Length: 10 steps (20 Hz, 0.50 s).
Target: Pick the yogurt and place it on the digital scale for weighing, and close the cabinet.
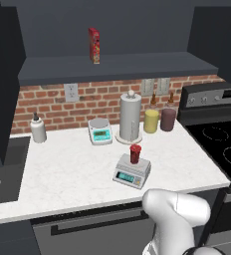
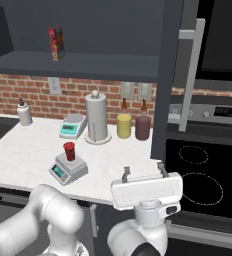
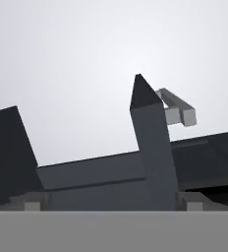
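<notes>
The small dark-red yogurt cup (image 1: 135, 153) is seen standing upright on the platform of the low grey-silver digital scale (image 1: 132, 171), on the white marble counter (image 1: 67, 172). The gripper (image 2: 143, 172) is raised, its jaws spread wide and holding nothing, just before the edge of the open dark charcoal cabinet door (image 2: 165, 75), apparently not touching it. A tall red printed box (image 1: 94, 45) stands on the cabinet shelf.

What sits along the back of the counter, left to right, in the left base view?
White bottle → white scale → paper towel roll → yellow jar → dark red jar.
</notes>
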{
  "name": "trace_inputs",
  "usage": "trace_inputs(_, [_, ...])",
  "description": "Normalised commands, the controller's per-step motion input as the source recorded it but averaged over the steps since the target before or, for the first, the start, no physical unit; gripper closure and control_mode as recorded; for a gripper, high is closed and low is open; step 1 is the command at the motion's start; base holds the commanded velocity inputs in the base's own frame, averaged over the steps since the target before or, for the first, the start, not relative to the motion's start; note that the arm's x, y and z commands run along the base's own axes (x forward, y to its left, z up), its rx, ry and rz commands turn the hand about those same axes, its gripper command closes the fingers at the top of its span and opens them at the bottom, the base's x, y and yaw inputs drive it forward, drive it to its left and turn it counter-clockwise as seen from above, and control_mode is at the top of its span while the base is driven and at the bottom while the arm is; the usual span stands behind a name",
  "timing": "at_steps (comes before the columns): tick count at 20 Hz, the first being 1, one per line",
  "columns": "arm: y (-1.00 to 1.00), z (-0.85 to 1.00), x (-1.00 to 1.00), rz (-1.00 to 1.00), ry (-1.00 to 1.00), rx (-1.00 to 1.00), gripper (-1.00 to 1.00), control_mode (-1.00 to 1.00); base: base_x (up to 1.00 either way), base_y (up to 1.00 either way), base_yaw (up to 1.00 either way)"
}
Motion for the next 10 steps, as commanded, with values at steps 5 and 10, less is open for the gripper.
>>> trace_inputs(5, [-0.47, 0.02, -0.15, -0.02, 0.08, 0.06, -1.0, -1.0, 0.0, 0.0, 0.0])
trace_inputs(10, [-0.64, 0.32, 0.0, -0.02, 0.12, 0.13, -1.0, -1.0, 0.0, 0.0, 0.0])
